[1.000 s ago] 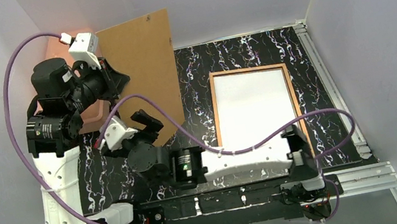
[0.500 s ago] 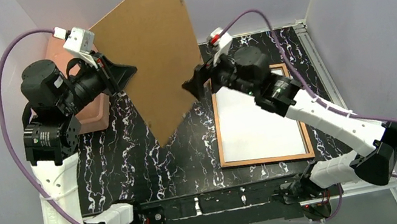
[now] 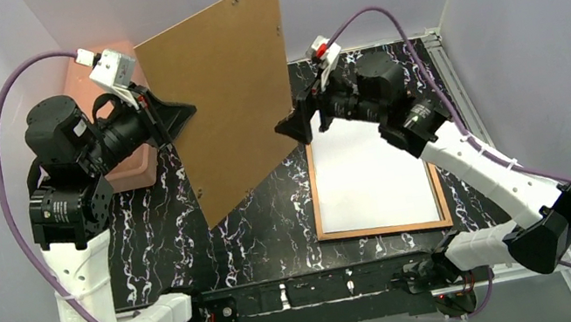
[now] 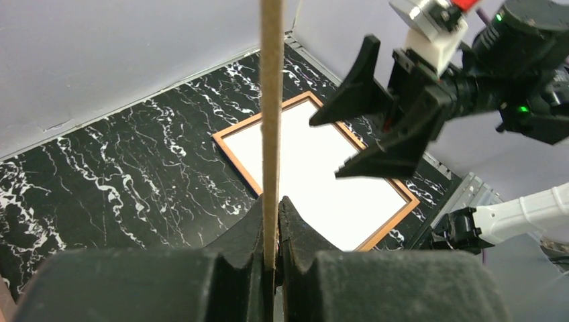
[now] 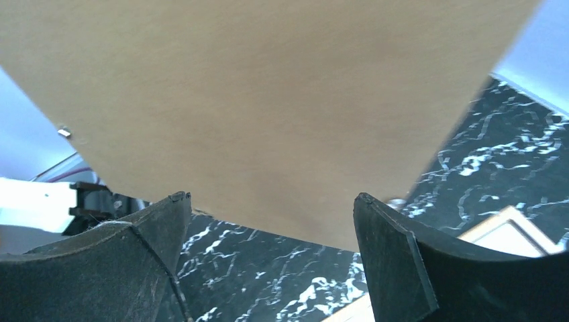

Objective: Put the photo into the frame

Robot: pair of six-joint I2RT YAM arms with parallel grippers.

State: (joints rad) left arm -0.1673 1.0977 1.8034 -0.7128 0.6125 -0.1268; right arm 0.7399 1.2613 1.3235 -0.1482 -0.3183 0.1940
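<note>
Frame point(image 3: 379, 231) of thin wood-brown edging lies flat on the black marbled table point(image 3: 274, 216), right of centre, its long side running away from the arm bases. Inside the edging we see only a plain white field; whether that is the pane or the reverse of the photo we cannot tell. The right arm covers the frame's far end in the top view, and the left wrist view shows the frame point(image 4: 236, 164) partly behind the edge-on board. The right wrist view catches only one corner of it point(image 5: 484, 231). Left of the frame, a brown backing board point(image 3: 231, 100) stands raised on edge and tilted, its lower corner well above the table. The left gripper point(image 3: 173, 119) is pinching the board's left edge, and its fingers point(image 4: 295, 231) are pressed together on the thin board point(image 4: 271, 100). The right gripper point(image 3: 294, 128) hangs just beside the board's right edge with its fingers spread wide. From the left wrist view this gripper point(image 4: 329, 147) stands apart from the board. A salmon-coloured shape point(image 3: 135, 170) behind the left arm is mostly hidden, and we cannot identify it.
</note>
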